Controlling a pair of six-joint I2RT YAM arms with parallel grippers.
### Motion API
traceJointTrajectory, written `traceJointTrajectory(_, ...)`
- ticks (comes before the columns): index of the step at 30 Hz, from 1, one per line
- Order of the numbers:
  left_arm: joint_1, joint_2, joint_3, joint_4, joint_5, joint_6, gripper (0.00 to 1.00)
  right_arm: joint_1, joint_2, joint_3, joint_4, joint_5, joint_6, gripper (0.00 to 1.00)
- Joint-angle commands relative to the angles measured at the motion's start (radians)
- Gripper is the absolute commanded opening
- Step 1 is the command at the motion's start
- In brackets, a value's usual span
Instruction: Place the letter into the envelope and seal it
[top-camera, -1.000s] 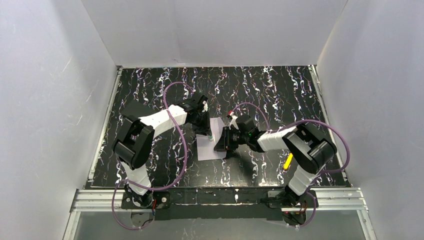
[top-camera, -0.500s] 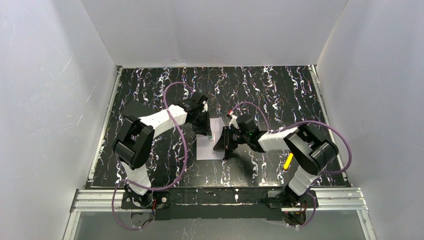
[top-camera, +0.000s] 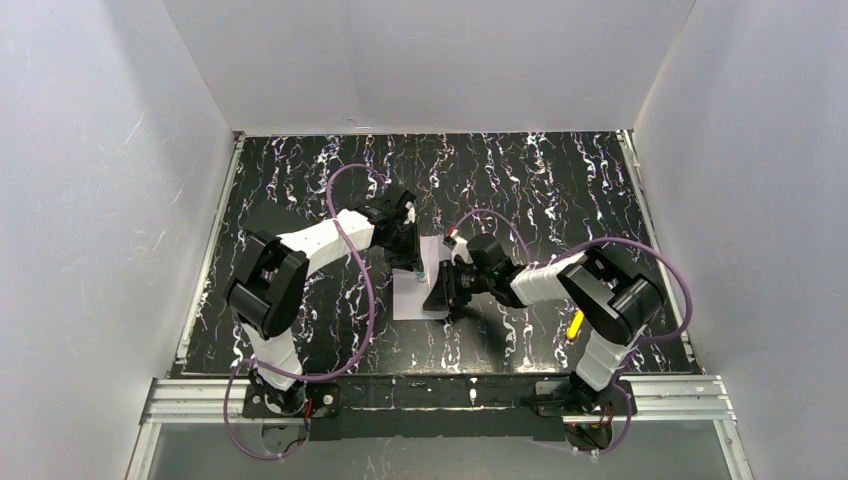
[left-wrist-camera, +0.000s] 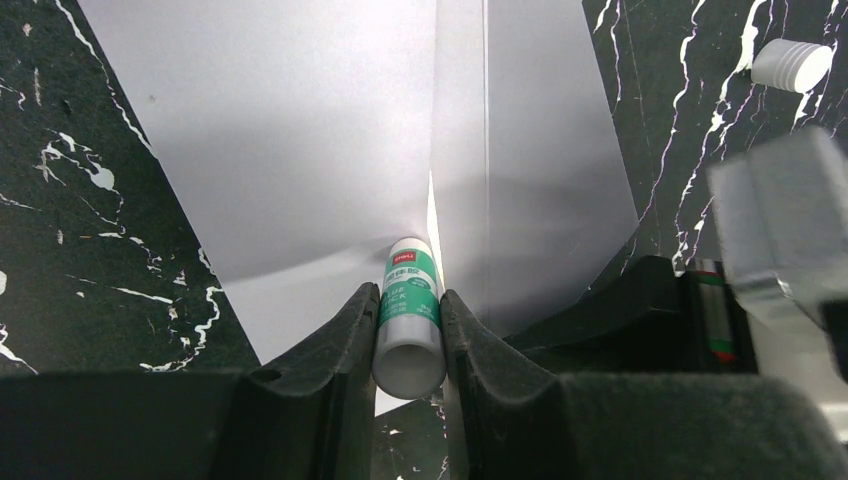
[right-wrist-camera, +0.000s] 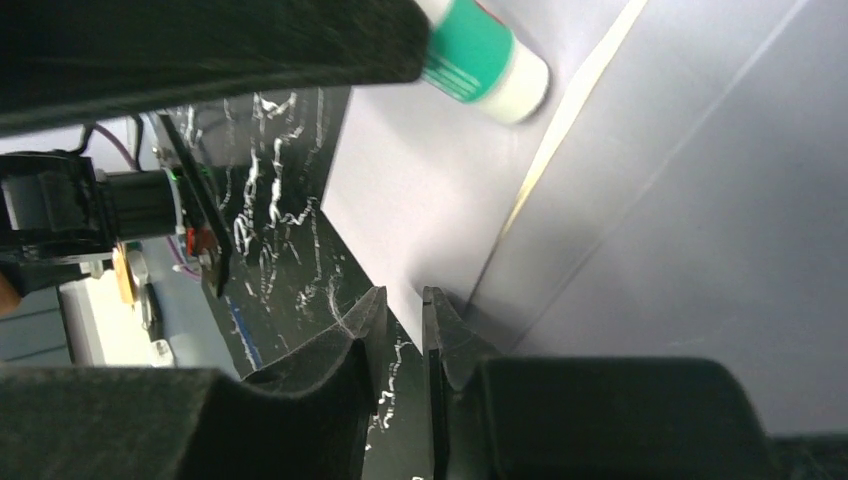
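White walls enclose the black marbled bench (top-camera: 560, 170); the envelope (top-camera: 412, 302) lies partly folded at its centre. The letter (right-wrist-camera: 578, 105) shows only as a tan sliver along the envelope's fold.

Left fingers (top-camera: 417, 268) clamp a glue stick (left-wrist-camera: 408, 300), tip on the envelope beside the fold. Right fingers (right-wrist-camera: 425, 305) are nearly together, near the envelope's edge at the fold end.

Treat the envelope as light, thin and easily creased. Hold it only at the edges and press gently.

Bare bench surrounds the envelope. A white cap (left-wrist-camera: 790, 63) sits just beyond its far corner.
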Motion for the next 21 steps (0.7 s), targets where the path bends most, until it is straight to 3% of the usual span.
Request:
traceJointTrajectory(1,-0.007,0.005,0.004,-0.058,-0.023,0.005,0.0,0.01,0.048,0.027,-0.069,0.035,-0.04,0.29)
traceJointTrajectory(8,-0.005,-0.001,0.046,-0.078,-0.018,0.041,0.0,0.002,0.138,0.019,-0.206,0.12,-0.081,0.24)
traceJointTrajectory(14,0.019,0.011,0.082,-0.069,-0.03,0.048,0.0,0.002,0.166,-0.006,-0.231,0.154,-0.066,0.22)
traceJointTrajectory(21,0.028,0.053,0.109,-0.045,0.057,0.074,0.0,0.002,0.174,0.005,-0.259,0.178,-0.061,0.21)
